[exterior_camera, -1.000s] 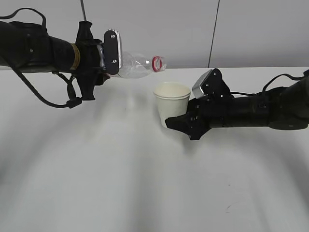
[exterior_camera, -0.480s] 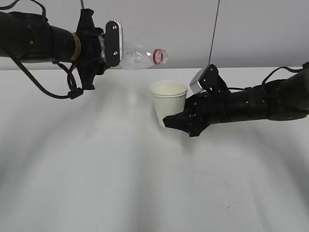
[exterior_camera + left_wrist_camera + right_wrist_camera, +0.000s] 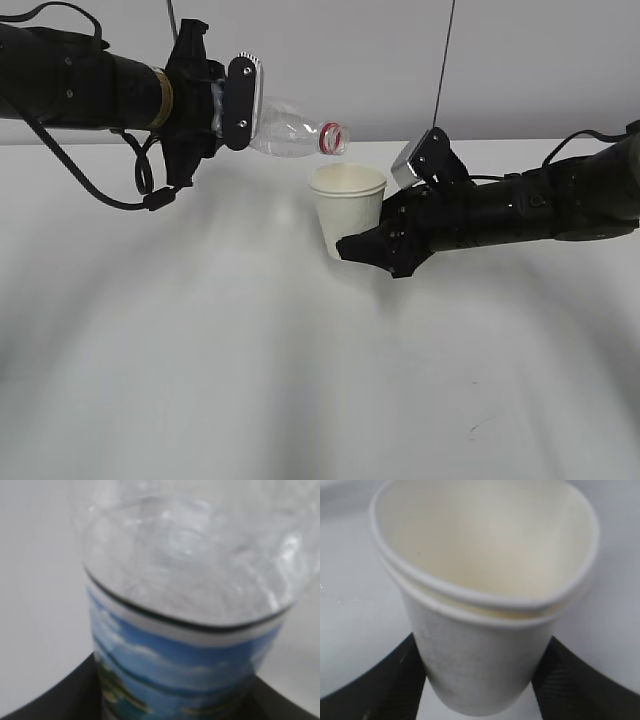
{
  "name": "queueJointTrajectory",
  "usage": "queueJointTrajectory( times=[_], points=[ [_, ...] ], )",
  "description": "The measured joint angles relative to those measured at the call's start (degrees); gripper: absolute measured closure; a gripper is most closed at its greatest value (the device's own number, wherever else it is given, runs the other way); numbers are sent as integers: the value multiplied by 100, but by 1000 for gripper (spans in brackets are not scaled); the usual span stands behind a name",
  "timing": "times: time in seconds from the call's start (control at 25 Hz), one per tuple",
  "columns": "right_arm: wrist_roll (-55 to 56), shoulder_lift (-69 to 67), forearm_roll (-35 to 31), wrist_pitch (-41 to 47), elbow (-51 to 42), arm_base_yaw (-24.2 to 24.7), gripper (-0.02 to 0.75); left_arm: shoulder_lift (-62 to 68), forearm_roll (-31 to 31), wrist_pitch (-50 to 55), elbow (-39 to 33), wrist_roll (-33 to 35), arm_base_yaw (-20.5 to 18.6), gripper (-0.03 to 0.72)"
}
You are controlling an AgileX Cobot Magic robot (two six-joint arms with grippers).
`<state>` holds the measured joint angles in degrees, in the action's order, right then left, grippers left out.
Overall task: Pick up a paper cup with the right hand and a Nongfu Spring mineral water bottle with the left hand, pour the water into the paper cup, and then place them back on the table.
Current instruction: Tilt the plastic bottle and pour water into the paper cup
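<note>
My left hand (image 3: 215, 105) is up in the air and squeezes the Nongfu Spring mineral water bottle (image 3: 290, 132) tight. The bottle sticks out sideways from my fingers, away from my arm, and tips down a little. It has no cap. Its open mouth, with the red ring, hangs just above the near edge of the paper cup (image 3: 349, 210). In my left wrist view the bottle (image 3: 185, 610) fills almost everything, with my dark fingers (image 3: 60, 695) pressed on both sides of its blue label. I see no water coming out.

My right hand (image 3: 375, 245) holds the paper cup low on its sides. The cup stands straight up. In my right wrist view the cup (image 3: 480, 620) sits between my two black fingers (image 3: 385, 680), and its rim is squashed a bit. The inside looks dry and cream. The white table (image 3: 300, 380) is below both my hands.
</note>
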<state>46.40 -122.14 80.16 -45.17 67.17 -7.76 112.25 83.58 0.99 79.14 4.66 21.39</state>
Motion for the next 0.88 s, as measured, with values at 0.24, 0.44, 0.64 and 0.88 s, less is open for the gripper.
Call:
queueJointTrajectory(
  times=[0.24,0.44,0.64,0.88],
  points=[
    [112,0,255,0,0,0,286,0,287,136,0,0,13,323],
    [172,0,341,0,0,0,285,0,481,225,0,0,15,323],
    [367,0,631,-9,14,0,286,0,656,230,0,0,15,328],
    [702,0,1036,-187,151,0,286,0,694,230,0,12,15,334]
  ],
)
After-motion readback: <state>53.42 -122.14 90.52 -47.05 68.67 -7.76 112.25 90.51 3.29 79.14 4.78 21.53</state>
